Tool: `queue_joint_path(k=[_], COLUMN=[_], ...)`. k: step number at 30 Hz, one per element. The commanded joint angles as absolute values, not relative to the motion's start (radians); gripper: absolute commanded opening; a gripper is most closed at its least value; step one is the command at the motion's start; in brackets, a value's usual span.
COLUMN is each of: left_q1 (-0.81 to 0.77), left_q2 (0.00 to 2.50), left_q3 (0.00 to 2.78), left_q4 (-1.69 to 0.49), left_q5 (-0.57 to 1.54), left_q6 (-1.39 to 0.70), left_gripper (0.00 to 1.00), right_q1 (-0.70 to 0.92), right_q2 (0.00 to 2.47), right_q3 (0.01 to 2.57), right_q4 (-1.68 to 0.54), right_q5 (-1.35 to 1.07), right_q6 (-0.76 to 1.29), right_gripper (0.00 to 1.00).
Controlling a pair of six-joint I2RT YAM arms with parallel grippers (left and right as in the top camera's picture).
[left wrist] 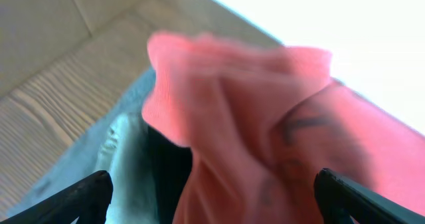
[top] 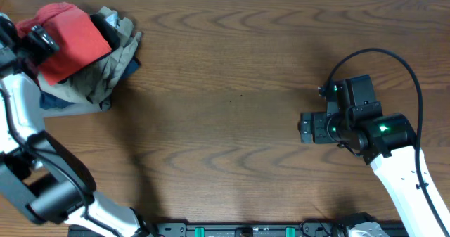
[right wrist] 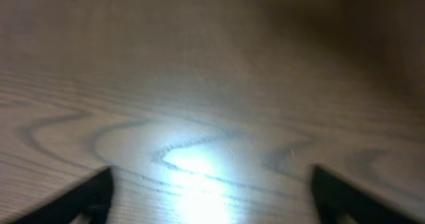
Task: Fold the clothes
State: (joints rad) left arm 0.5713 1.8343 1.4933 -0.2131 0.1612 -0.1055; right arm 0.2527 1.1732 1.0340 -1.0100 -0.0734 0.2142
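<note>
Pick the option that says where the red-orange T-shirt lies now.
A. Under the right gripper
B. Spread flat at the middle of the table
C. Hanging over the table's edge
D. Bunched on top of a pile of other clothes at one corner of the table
D: the overhead view shows the red-orange T-shirt crumpled on top of the pile of other clothes at a corner of the table, far from the right gripper.

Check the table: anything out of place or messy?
The red-orange T-shirt lies rumpled on top of a crumpled heap of khaki, grey and blue clothes at the far left corner of the table, not spread flat for folding. No spill or damage visible.
</note>
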Motion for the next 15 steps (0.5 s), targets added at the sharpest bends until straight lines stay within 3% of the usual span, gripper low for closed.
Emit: queue_joint_path(k=[1, 7, 15], left_q1=[0.552, 0.438, 0.150], left_q2=[1.707, 1.613, 1.628], left_q3=[1.526, 1.526, 1.524], left_q4=[-0.223, -0.334, -0.546], left_q5=[0.185, 0.221, 0.221], left_q6=[-0.118, -0.118, -0.117], left_gripper=[0.98, 0.98, 0.98], right_q1=[0.249, 0.249, 0.239], right_q2=[1.164, 1.164, 1.164], right_q3=[1.052, 1.052, 1.052], right_q4=[-0.967, -0.859, -0.695], right_q5=[-0.122, -0.123, -0.083], right_q6=[0.208, 0.208, 0.210], right_gripper=[0.99, 0.99, 0.99])
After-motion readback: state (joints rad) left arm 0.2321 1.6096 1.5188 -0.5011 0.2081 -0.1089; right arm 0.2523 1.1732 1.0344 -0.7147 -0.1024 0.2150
